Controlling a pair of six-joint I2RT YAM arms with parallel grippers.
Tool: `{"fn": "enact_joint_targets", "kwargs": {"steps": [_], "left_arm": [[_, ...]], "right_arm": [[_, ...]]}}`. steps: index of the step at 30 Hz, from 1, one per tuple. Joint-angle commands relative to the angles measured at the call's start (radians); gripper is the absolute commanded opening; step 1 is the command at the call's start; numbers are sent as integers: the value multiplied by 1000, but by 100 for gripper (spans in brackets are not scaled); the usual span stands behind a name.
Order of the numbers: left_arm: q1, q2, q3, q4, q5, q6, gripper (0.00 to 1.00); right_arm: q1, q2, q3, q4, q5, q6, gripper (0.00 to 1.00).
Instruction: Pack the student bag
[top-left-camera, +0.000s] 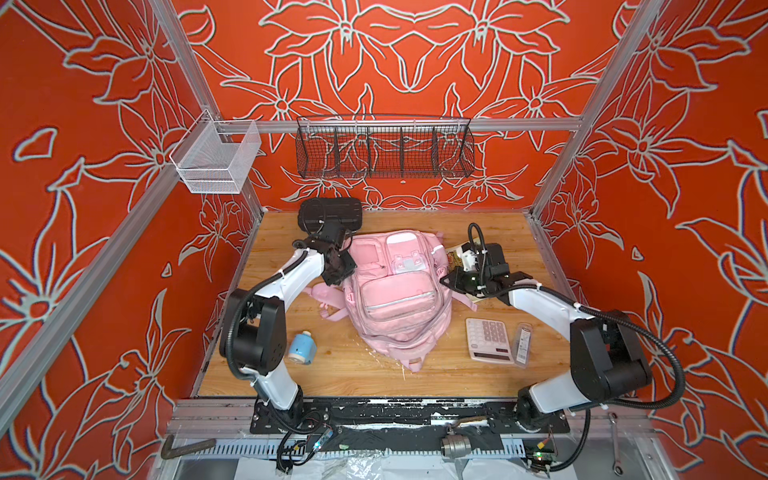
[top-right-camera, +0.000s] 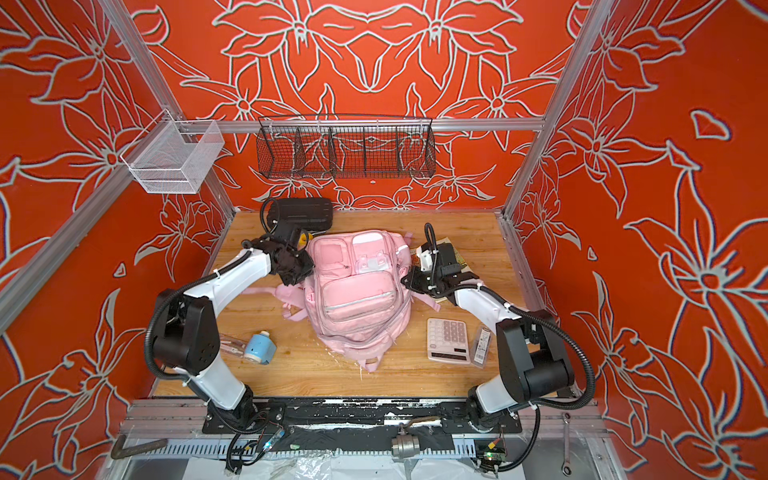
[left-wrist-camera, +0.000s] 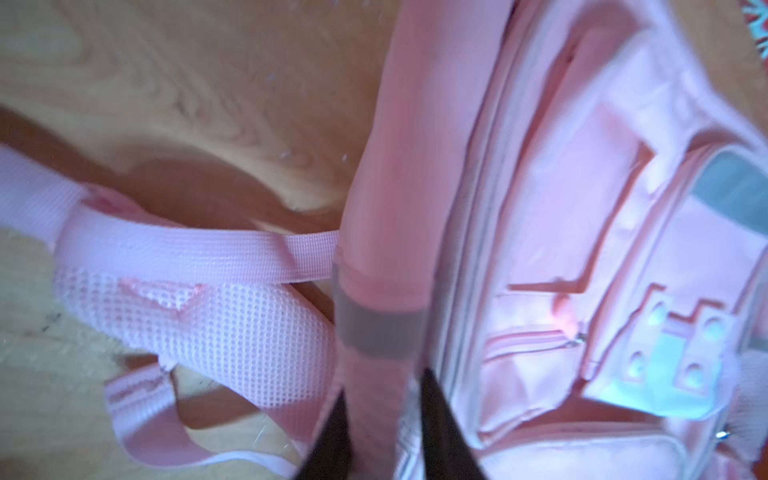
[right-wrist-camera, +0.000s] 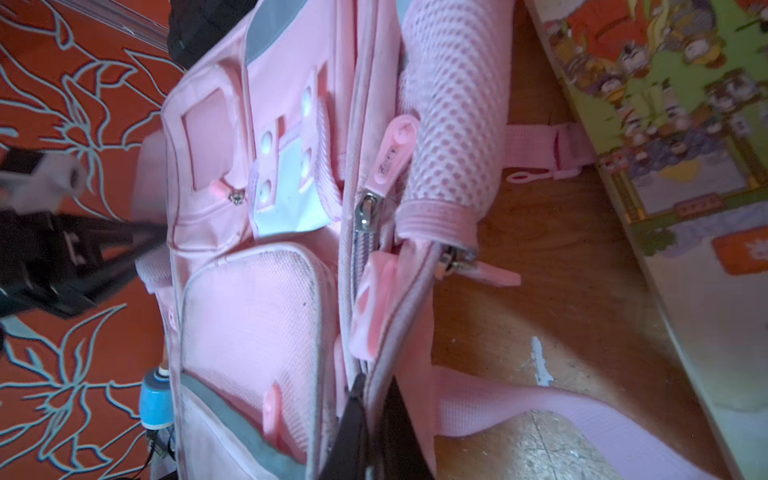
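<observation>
**Step in hand:** The student bag (top-left-camera: 395, 291) lies face-up in the middle of the worktop (top-left-camera: 365, 380), and both arms are at its flanks. I judge this to be the securing stage before opening. The calculator (top-left-camera: 488, 338) and the small blue item (top-left-camera: 301, 347) are not yet packed.

**Jaws:** The right gripper (right-wrist-camera: 376, 419) has its jaws pressed together on a thin fabric lip beside the main zip. The left gripper (left-wrist-camera: 382, 432) stands astride the side panel, jaws partly apart. I cannot tell whether they bite.

**Next move:** A zip slider (right-wrist-camera: 365, 212) lies just beyond the right jaws. Opening calls for a hold on its pull while the far side is held.

**Clearances:**
- The black case (top-left-camera: 330, 214) sits close behind the left wrist.
- A picture book (right-wrist-camera: 665, 124) lies under the right arm.
- The strap (left-wrist-camera: 199, 257) trails to the left.
- The front of the worktop is open.
</observation>
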Motion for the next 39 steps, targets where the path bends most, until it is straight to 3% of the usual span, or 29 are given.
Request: {"fn": "enact_joint_targets", "kwargs": {"steps": [1, 3, 4, 5, 8, 10, 12, 18, 25, 32, 39], "left_arm": [[-14, 51, 88, -97, 47, 100, 59], [-24, 49, 106, -130, 2, 114, 74], [-34, 40, 115, -154, -47, 113, 91], [-42, 33, 122, -167, -78, 115, 100], [-107, 24, 172, -195, -85, 147, 97], [-199, 54, 253, -264, -131, 174, 98], [-281, 96, 320, -317, -149, 190, 100], [-427, 213, 378, -352, -122, 161, 90], [-505, 427, 632, -492, -160, 161, 84], [-513, 576, 780, -597, -227, 138, 75], [-516, 708, 885, -641, -219, 142, 73]], "right_arm": [[45, -27, -69, 197, 36, 182, 8], [59, -18, -100, 245, 55, 234, 9], [68, -8, -111, 271, 59, 256, 10], [78, 3, -116, 285, 54, 270, 13], [107, 47, -93, 271, 14, 271, 24], [110, 56, -59, 189, -5, 230, 36], [110, 16, -35, 72, 64, 155, 47], [101, -185, -18, -154, 365, -27, 76], [42, -327, -58, -216, 502, -123, 76], [3, -432, -132, -177, 506, -168, 71], [0, -453, -153, -131, 457, -251, 65]]}}
